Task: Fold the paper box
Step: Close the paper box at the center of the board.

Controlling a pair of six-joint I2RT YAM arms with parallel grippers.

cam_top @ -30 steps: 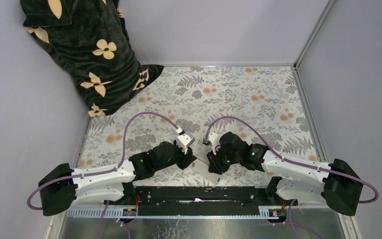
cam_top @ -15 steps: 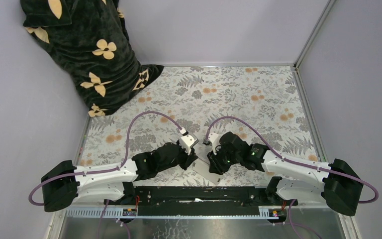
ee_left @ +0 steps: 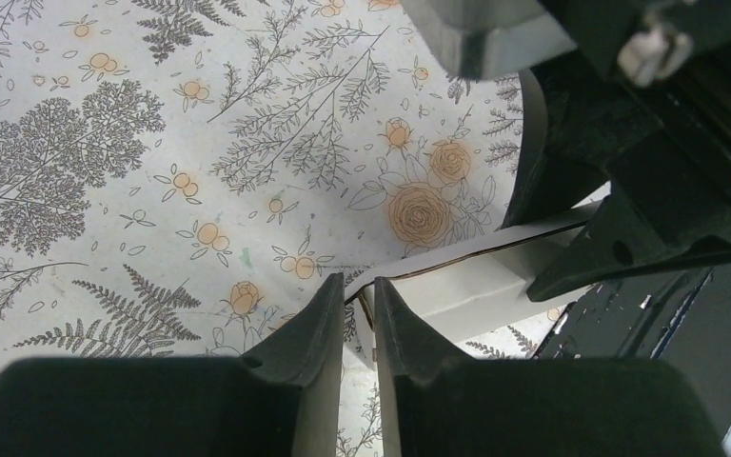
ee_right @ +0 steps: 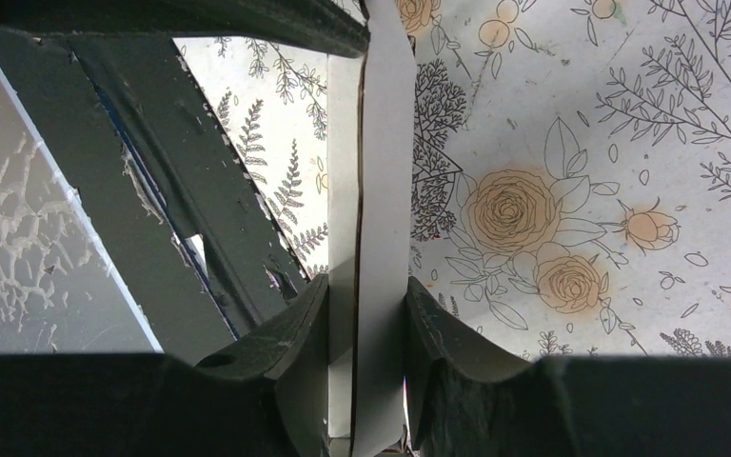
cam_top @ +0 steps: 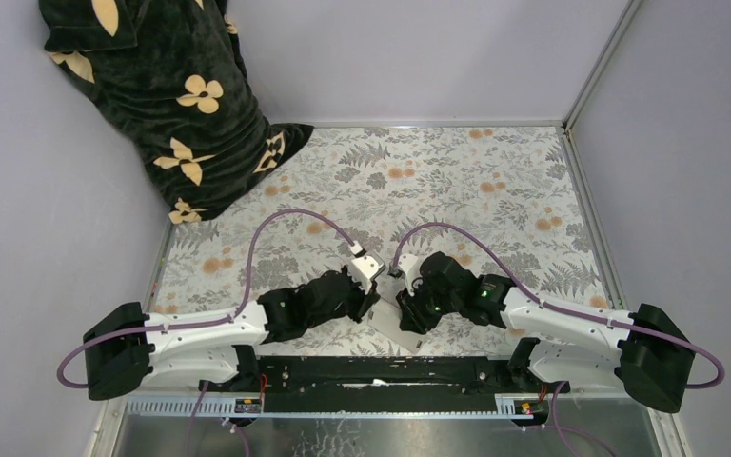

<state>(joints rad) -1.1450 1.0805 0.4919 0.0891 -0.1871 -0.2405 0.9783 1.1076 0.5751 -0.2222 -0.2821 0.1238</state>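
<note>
The paper box is a white cardboard piece, partly folded, held low over the table between my two grippers near the front edge. My right gripper is shut on folded white panels of the box, which run up between its fingers. My left gripper is shut, its tips pinching the thin edge of a white flap at the box's corner. In the top view the left gripper and right gripper meet at the box, which they mostly hide.
A dark blanket with cream flowers is heaped at the far left corner. The floral table cover stretches behind the arms. A black rail runs along the near edge. Grey walls enclose the back and sides.
My left arm has moved only slightly, closing its gripper on the box's left corner. The right arm and the box have stayed nearly still.
</note>
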